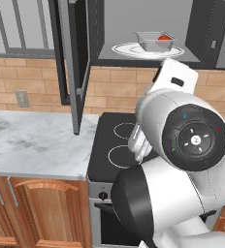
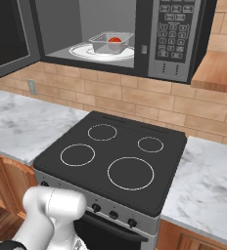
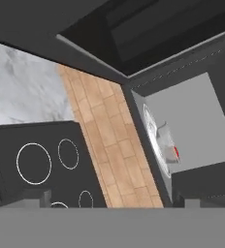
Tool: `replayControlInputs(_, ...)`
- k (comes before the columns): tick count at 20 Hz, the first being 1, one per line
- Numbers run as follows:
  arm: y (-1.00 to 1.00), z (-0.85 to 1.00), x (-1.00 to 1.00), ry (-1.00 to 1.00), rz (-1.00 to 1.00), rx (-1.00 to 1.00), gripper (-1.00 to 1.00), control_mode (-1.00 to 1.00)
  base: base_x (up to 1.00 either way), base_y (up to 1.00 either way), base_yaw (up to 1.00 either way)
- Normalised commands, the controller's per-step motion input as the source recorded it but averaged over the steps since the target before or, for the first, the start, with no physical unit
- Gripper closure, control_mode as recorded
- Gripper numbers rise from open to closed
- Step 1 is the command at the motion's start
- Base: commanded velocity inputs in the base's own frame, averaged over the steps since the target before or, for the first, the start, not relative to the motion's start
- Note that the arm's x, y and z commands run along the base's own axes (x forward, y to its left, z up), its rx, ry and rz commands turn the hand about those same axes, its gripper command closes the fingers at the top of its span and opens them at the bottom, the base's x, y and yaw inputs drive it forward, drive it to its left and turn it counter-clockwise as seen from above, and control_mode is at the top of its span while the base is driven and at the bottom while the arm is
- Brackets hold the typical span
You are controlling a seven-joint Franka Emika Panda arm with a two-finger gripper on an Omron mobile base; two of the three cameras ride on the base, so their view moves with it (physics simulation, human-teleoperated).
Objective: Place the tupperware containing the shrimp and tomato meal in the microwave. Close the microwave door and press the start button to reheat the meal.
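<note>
- The tupperware (image 2: 111,42) already sits on the turntable (image 1: 126,49) inside the microwave (image 2: 149,68), with the tomato (image 2: 115,40) showing red in it; the shrimp is too small to make out.
- The door (image 1: 74,63) hangs wide open to the left, edge-on in the left base view, its long axis vertical.
- So the coming move looks like a swing of the door to the right, toward the cavity.
- The gripper (image 3: 112,196) is high in front of the stove (image 2: 113,156), jaws wide and empty; the door lies up and to its left.
- The button panel (image 2: 173,31) sits right of the cavity.
- Marble counter (image 1: 34,143) flanks the stove; a brick wall (image 2: 135,107) stands behind.
</note>
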Motion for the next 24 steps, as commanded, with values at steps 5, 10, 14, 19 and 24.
replayControlInputs(5,0.44,-0.68,-0.01,-0.40,0.00,-0.09,-1.00,-1.00,0.00,0.00,0.00)
replayControlInputs(10,0.62,-0.01,-0.21,-0.19,-0.01,-0.07,-1.00,-1.00,0.00,0.00,0.00)
replayControlInputs(14,0.93,0.00,-0.01,-0.06,-0.05,-0.13,-1.00,-1.00,0.00,0.00,0.00)
replayControlInputs(19,1.00,0.00,0.00,-0.03,-0.06,-0.14,-1.00,-1.00,0.00,0.00,0.00)
replayControlInputs(24,0.91,0.00,0.03,0.00,-0.07,-0.11,-1.00,-1.00,0.00,0.00,0.00)
